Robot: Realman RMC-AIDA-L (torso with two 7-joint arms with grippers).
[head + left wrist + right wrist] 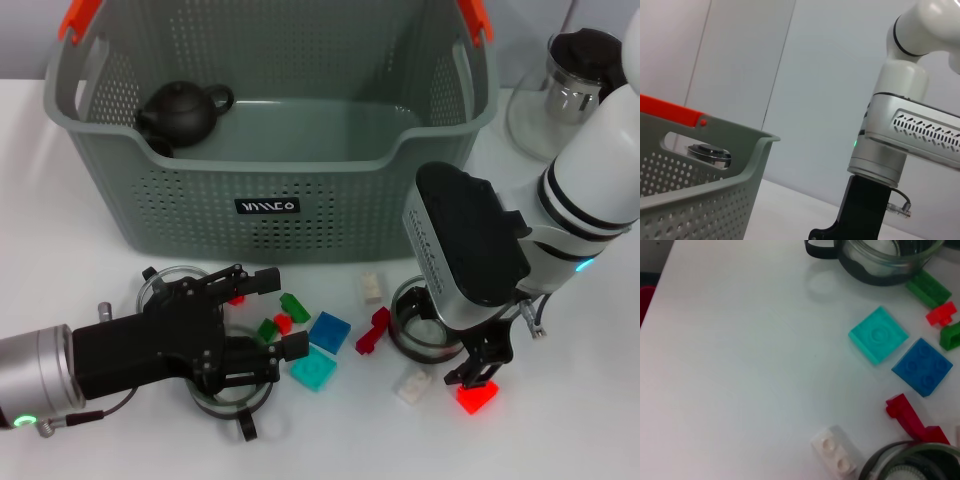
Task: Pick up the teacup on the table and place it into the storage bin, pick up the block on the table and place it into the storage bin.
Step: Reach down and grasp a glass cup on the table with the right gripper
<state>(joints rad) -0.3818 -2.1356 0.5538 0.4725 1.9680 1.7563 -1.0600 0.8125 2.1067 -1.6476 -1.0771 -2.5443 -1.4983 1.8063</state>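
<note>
Red block (pixel 477 397), right hand (pixel 482 375) open above it

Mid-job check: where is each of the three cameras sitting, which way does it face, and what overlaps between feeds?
Head view: on the head, looking forward and down at the storage bin; left tool and right tool over a red block both show.
Left wrist view: low on the left arm, looking up past the bin's rim at the right arm.
Right wrist view: on the right arm, looking straight down; none of its own tool shows.
Shared: teal block, blue block.
</note>
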